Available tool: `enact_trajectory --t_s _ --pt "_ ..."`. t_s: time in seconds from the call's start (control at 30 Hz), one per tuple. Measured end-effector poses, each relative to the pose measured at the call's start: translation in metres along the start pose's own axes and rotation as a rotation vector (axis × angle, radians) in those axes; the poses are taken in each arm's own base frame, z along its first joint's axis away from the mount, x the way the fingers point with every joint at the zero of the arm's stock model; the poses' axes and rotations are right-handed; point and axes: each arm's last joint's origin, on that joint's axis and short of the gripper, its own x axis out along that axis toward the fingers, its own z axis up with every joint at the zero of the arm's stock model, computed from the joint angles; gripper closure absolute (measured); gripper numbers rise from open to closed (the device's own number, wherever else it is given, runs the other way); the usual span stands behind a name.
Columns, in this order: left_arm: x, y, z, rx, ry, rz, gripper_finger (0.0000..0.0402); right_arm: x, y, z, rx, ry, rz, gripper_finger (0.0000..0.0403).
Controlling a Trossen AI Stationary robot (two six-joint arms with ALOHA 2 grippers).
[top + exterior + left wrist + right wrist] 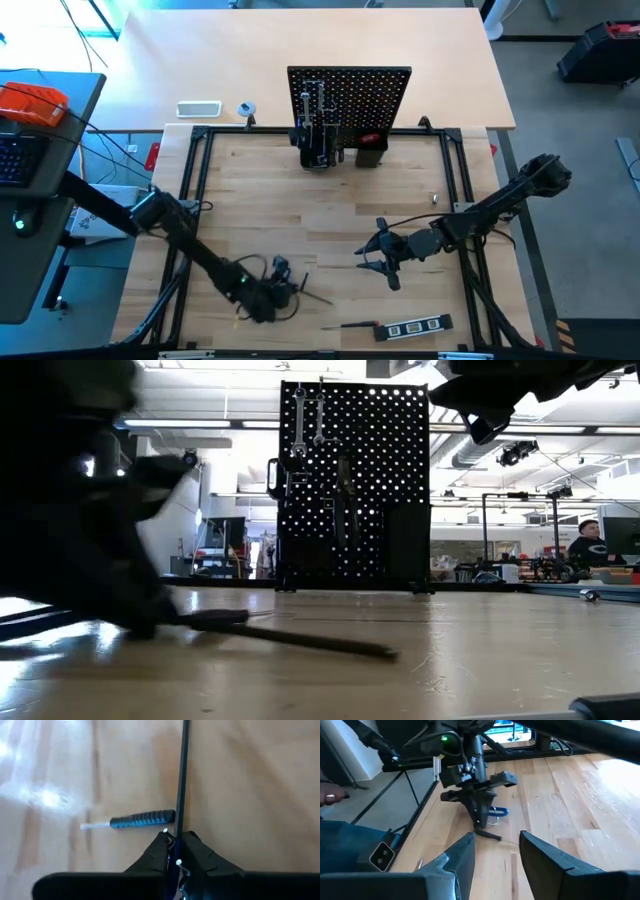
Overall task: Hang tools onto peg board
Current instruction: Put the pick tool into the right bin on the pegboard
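Presently, the left gripper (173, 851) sat low at the near-left of the counter (330, 210), its fingers (155, 851) pinched nearly together on the blue-handled hex key (181, 775), whose long thin shaft ran forward along the wood. The key was judged light, rigid and smooth; a hold on the bare shaft could let it twist, so the handle end, seen as a blue loop beside the gripper in the right wrist view, appeared the surer place. A small screwdriver (142, 818) lay just beyond, its ribbed black grip offering good purchase and little weight. The right gripper (378, 262) hovered above mid-counter, its fingers (457, 857) partly open and holding nothing. The level (414, 326) and a second slim tool lay near the front edge, well apart from the peg board (352, 92), which stood upright at the far side with wrenches (308, 420) already hung. No brand or lettering could be read; markings on the level were too small to make out.
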Motion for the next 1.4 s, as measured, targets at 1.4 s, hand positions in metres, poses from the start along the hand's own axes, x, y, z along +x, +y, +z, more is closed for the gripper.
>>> enact_trajectory --t_s 1.4 --pt "0.004 0.156 0.008 -0.141 0.029 -0.311 0.0228 0.013 -0.046 -0.024 -0.124 0.254 -0.266 0.0253"
